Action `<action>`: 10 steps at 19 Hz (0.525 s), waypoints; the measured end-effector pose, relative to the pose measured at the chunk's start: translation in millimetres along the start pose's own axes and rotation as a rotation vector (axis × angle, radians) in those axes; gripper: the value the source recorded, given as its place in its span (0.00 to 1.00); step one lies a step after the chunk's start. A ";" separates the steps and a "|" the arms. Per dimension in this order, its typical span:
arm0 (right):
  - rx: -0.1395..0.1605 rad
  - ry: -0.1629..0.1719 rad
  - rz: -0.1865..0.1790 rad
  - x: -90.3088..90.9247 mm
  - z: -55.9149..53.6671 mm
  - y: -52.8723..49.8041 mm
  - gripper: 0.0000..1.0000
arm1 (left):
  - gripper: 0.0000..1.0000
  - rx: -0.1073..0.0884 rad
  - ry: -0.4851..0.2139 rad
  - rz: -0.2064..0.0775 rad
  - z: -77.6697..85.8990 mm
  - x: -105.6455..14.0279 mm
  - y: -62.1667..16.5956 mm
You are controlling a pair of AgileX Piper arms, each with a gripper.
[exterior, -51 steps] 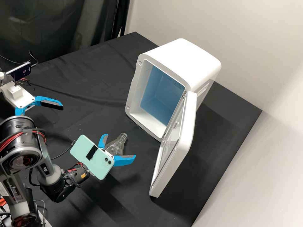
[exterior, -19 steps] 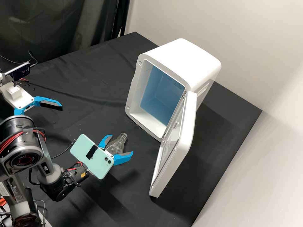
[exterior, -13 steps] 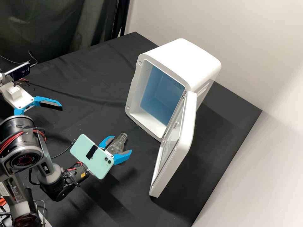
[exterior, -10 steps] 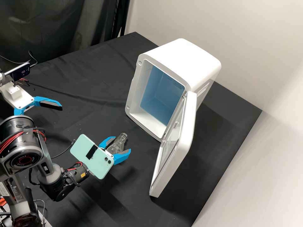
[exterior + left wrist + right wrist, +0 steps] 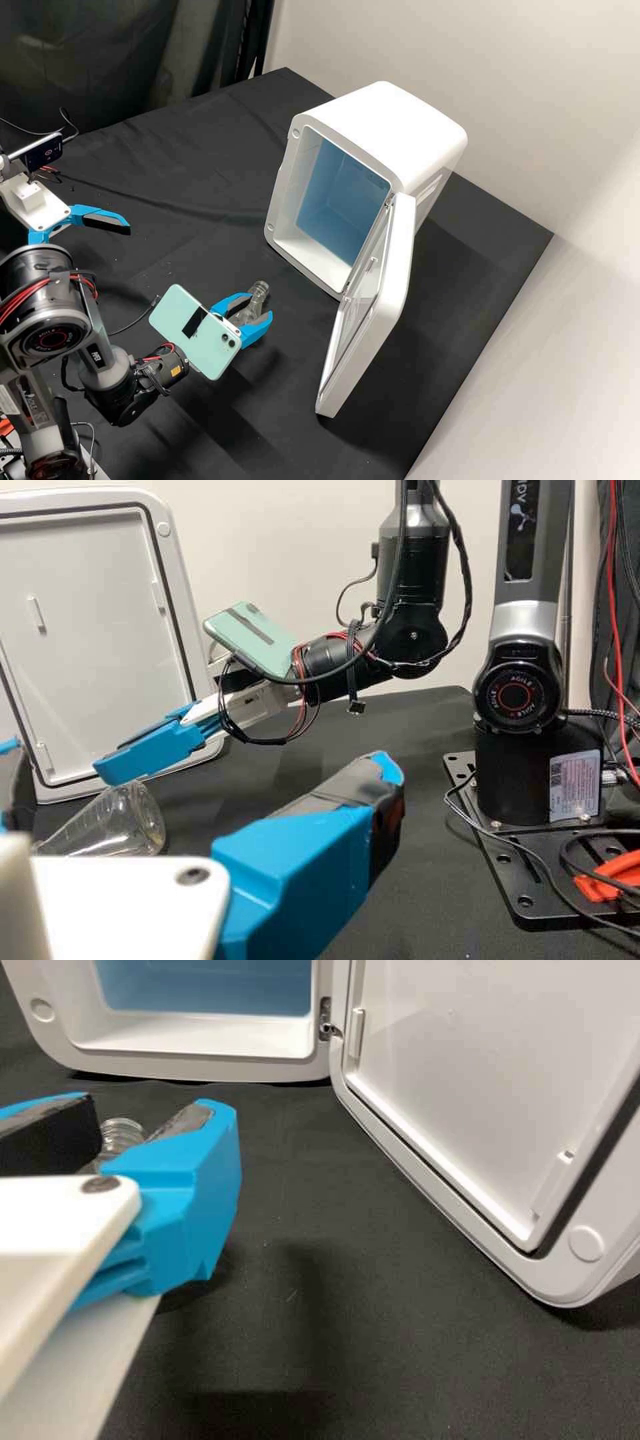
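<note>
A black cloth covers the bench (image 5: 187, 167), which stands against a plain white wall, with dark curtains behind its far corner. A clear plastic bottle (image 5: 253, 298) lies on its side on the cloth near the front of the bench, its open threaded neck pointing toward a white mini fridge with a pale blue inside (image 5: 393, 133). The right gripper (image 5: 247, 316) is just above the bottle, not gripping it; the right wrist view shows the neck (image 5: 120, 1132) beyond the blue fingers. A mint green phone (image 5: 193, 330) is fixed on the wrist of that arm. The fridge is close beyond the bottle, and its white door (image 5: 373, 300) is swung wide open. The left gripper (image 5: 80, 233) hangs above the cloth, well apart from the bottle, its fingers spread and holding nothing.
</note>
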 end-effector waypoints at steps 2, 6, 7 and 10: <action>0.004 -0.009 0.008 -0.6 2.1 1.6 0.00 | 1.00 0.000 0.000 0.000 0.0 0.0 0.0; 0.003 -0.001 -0.004 -3.0 5.2 3.6 0.00 | 1.00 0.000 0.000 0.000 0.0 0.0 0.0; -0.001 0.014 -0.010 -4.4 4.8 4.5 0.00 | 1.00 0.000 0.000 0.000 0.0 0.0 0.0; -0.014 0.045 -0.013 -8.9 3.7 8.5 0.00 | 1.00 0.000 -0.003 0.000 0.6 0.0 -0.1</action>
